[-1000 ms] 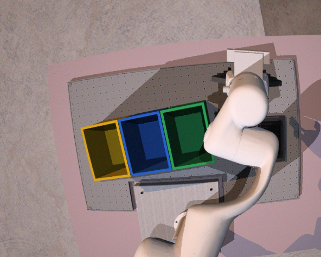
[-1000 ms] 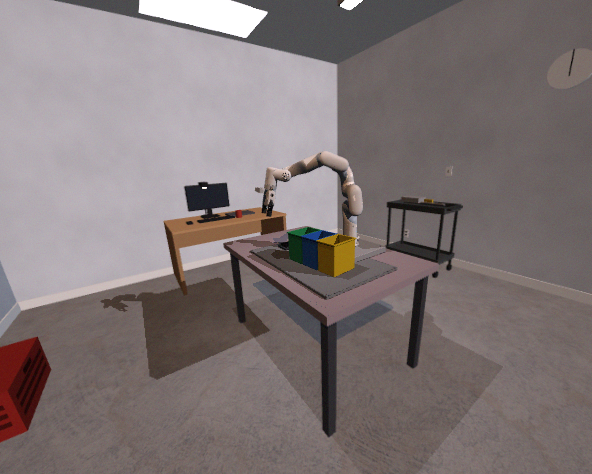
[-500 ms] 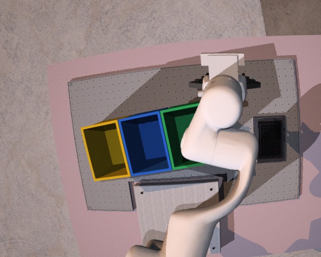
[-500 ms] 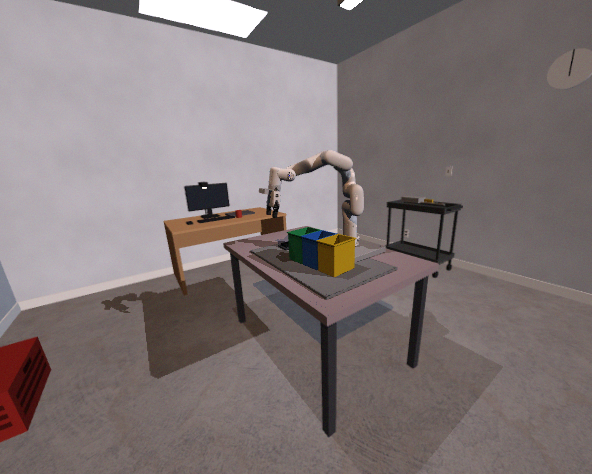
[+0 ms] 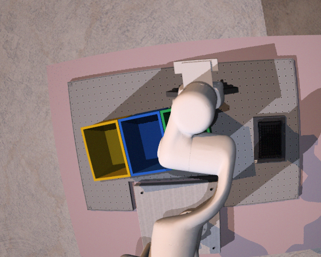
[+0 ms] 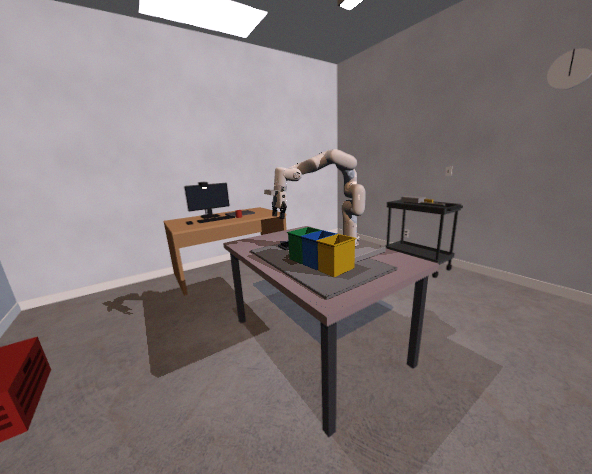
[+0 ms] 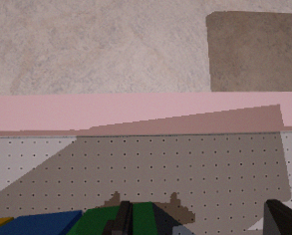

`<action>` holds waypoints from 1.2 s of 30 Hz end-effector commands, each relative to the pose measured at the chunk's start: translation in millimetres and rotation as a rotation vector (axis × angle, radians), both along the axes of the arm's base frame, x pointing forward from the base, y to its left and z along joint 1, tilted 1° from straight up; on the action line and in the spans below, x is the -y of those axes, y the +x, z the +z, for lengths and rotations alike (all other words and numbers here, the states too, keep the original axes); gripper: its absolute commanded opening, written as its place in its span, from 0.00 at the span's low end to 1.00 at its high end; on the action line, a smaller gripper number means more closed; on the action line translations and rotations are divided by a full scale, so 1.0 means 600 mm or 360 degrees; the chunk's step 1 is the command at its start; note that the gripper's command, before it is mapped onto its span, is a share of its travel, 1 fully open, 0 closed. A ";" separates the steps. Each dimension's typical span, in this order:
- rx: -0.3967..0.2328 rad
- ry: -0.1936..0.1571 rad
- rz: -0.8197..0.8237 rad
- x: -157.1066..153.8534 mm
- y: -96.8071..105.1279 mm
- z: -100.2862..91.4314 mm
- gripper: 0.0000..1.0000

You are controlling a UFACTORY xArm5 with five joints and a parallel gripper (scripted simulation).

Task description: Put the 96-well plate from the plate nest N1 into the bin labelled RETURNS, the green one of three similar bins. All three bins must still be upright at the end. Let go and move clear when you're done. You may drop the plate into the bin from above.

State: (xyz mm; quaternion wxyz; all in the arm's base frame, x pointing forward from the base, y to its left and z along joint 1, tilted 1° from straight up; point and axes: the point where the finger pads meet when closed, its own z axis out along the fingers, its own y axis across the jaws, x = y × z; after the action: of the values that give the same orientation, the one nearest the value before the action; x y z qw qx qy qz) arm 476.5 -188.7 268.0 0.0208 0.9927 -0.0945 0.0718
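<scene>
The 96-well plate (image 5: 270, 139) is a dark gridded plate lying in the dark plate nest at the right of the perforated board. The green bin (image 5: 165, 117) stands upright at the right end of the row of three bins; my arm hides most of it from above. It also shows in the side view (image 6: 299, 243) and as a green rim at the bottom of the wrist view (image 7: 109, 219). My gripper (image 6: 279, 209) is open and empty, high over the board beyond the green bin's far side, well left of the plate. Its fingers frame bare board.
The blue bin (image 5: 142, 142) and the yellow bin (image 5: 106, 151) stand upright, touching in a row left of the green one. The arm's base plate (image 5: 171, 204) is at the board's near edge. A desk (image 6: 214, 227) and a cart (image 6: 423, 224) stand off the table.
</scene>
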 end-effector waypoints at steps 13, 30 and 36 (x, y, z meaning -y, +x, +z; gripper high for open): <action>-0.0050 0.0030 0.0083 -0.107 -0.022 -0.004 1.00; -0.0106 0.0051 0.0157 -0.190 -0.053 -0.011 1.00; -0.0164 0.0060 0.0229 -0.234 -0.076 -0.017 1.00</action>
State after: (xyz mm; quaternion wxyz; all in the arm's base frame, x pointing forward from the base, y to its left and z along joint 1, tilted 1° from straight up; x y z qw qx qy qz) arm 439.8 -67.1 258.2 0.0029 0.9992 -0.0309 0.0241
